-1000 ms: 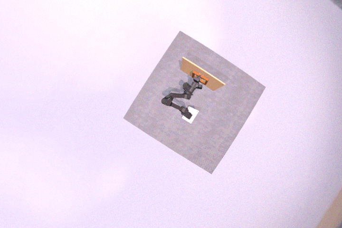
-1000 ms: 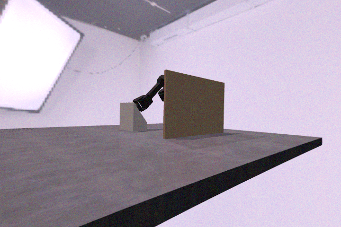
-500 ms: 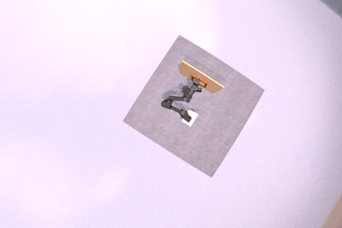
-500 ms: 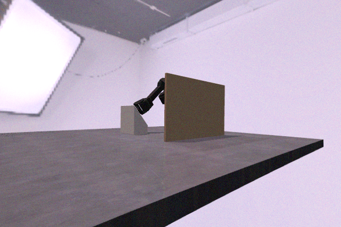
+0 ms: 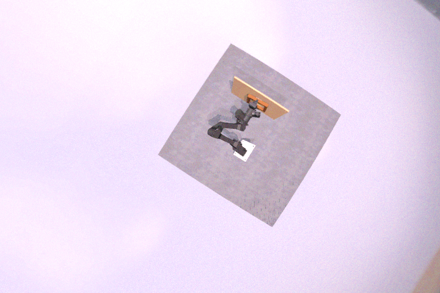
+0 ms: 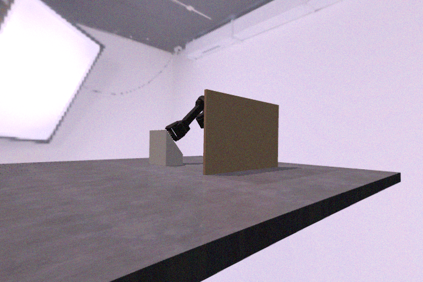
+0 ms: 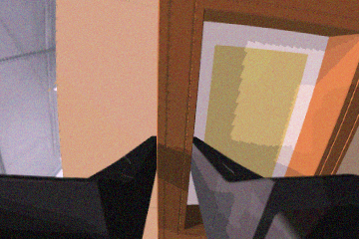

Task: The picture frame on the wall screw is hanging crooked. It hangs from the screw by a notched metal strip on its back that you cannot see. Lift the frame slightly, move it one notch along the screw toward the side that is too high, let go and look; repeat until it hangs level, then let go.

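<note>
The orange-brown picture frame (image 5: pixel 264 107) (image 7: pixel 177 75) is at the front of the upright wooden wall panel (image 5: pixel 239 89) (image 6: pixel 242 136) (image 7: pixel 108 75). My gripper (image 5: pixel 255 101) (image 7: pixel 174 142) is shut on the frame's side rail that stands at the left in the wrist view, one finger on each side of it. The rail runs nearly upright in that view. The pale picture with its yellow-green middle shows to the right of the rail. The screw and the notched strip are hidden. The exterior camera sees only the panel's back, and I cannot tell whether the frame is level.
The arm (image 5: pixel 231 126) (image 6: pixel 193 114) reaches to the panel from its base, a pale block (image 6: pixel 157 147) that looks like a white plate (image 5: pixel 250 151) from above. The grey table (image 5: pixel 206 165) (image 6: pixel 85 212) has a dark front edge in the exterior view.
</note>
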Robot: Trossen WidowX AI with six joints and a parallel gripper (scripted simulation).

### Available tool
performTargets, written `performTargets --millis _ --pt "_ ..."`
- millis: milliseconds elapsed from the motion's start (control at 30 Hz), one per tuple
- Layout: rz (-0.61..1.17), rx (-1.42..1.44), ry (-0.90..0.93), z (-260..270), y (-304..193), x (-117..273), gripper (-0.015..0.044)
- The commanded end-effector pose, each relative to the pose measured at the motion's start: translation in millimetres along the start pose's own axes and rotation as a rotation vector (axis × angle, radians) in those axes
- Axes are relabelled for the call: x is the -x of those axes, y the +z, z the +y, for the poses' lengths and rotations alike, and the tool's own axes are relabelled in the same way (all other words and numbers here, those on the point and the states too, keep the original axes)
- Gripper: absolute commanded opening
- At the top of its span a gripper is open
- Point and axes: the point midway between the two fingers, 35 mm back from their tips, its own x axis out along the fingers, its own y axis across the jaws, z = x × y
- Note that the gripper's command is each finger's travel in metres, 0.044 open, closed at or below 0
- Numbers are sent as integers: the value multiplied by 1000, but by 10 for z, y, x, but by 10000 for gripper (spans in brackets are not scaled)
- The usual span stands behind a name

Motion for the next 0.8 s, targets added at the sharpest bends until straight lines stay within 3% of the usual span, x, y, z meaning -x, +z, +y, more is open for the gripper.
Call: performTargets --millis 0,767 --pt "0 -4 8 16 8 2 0" --pt "0 -4 8 -35 9 2 0"
